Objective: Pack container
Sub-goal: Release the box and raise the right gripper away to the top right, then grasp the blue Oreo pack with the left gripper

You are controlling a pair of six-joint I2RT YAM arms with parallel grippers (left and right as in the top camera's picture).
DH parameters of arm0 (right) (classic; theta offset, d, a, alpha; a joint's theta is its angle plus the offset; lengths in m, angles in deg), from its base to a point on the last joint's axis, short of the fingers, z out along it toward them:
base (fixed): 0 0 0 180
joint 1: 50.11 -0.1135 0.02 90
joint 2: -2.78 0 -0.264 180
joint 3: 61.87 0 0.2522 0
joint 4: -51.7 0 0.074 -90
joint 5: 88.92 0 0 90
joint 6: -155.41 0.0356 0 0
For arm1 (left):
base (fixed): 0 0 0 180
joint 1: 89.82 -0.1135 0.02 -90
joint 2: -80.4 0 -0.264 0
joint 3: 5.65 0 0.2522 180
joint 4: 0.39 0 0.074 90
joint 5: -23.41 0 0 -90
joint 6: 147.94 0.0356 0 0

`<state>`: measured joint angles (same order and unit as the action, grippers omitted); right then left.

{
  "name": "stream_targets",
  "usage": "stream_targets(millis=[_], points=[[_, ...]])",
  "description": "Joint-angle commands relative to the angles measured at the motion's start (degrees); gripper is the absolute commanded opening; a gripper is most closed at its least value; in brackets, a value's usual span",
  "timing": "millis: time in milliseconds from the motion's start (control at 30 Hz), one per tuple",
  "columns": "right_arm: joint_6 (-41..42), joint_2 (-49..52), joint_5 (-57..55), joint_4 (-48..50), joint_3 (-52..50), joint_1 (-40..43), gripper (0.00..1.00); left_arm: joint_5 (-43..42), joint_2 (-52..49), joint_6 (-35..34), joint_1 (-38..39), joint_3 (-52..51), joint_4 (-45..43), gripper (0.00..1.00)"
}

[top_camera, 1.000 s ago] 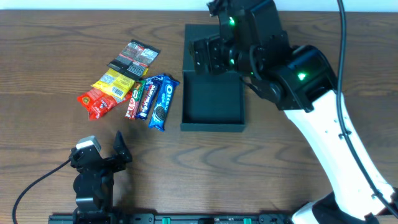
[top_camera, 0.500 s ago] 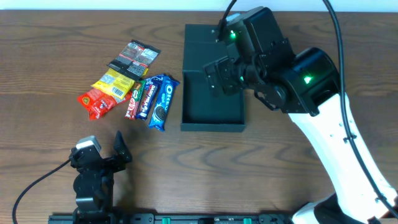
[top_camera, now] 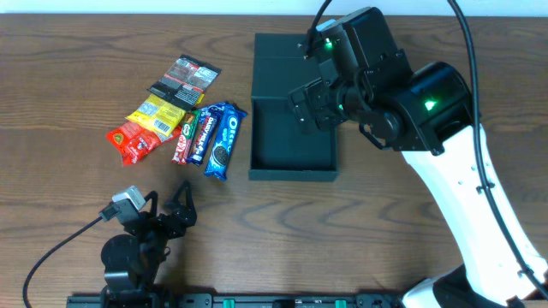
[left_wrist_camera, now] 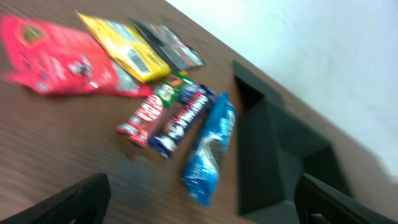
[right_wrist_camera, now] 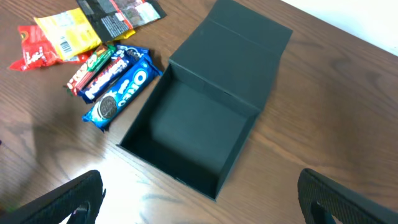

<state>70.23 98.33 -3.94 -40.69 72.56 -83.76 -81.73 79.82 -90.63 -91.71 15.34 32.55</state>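
Observation:
The container (top_camera: 291,174) is a dark teal-black box standing open and empty at the table's middle, with its flap lid lying flat behind it. It also shows in the right wrist view (right_wrist_camera: 193,127) and the left wrist view (left_wrist_camera: 280,149). Left of it lie the snack packets: a blue Oreo pack (top_camera: 221,141), two candy bars (top_camera: 193,137), a yellow packet (top_camera: 158,114), a red packet (top_camera: 128,141) and a black packet (top_camera: 184,79). My right gripper (top_camera: 312,107) hovers open above the container (right_wrist_camera: 202,205). My left gripper (top_camera: 167,218) is open and empty near the front edge, short of the Oreo pack (left_wrist_camera: 210,146).
The wooden table (top_camera: 68,51) runs to a white wall at the back. A black cable (top_camera: 51,257) trails from the left arm at the front left. The right arm's white link (top_camera: 462,205) crosses the table's right side.
My right gripper has moved from over the flap lid forward to above the box's inside. My left gripper has turned and shifted slightly right, toward the snacks.

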Motion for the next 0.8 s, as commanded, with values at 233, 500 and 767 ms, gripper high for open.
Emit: stream_targets(millis=[233,500,767], points=[[-2.7,-0.8,-0.8,2.2,-0.1,0.6,0.99,-13.1,0.3,-4.6,-0.3,-0.7,-13.5,0.96],[-2.8,-0.7,-0.8,6.8,-0.2,4.5,0.99,-11.8,-5.2,6.5,-0.3,7.4,-7.2,0.96],[-4.1,0.2,-0.7,9.3,-1.3,11.7,0.99,-11.0,-32.5,24.5,-0.3,25.4,1.5,0.96]])
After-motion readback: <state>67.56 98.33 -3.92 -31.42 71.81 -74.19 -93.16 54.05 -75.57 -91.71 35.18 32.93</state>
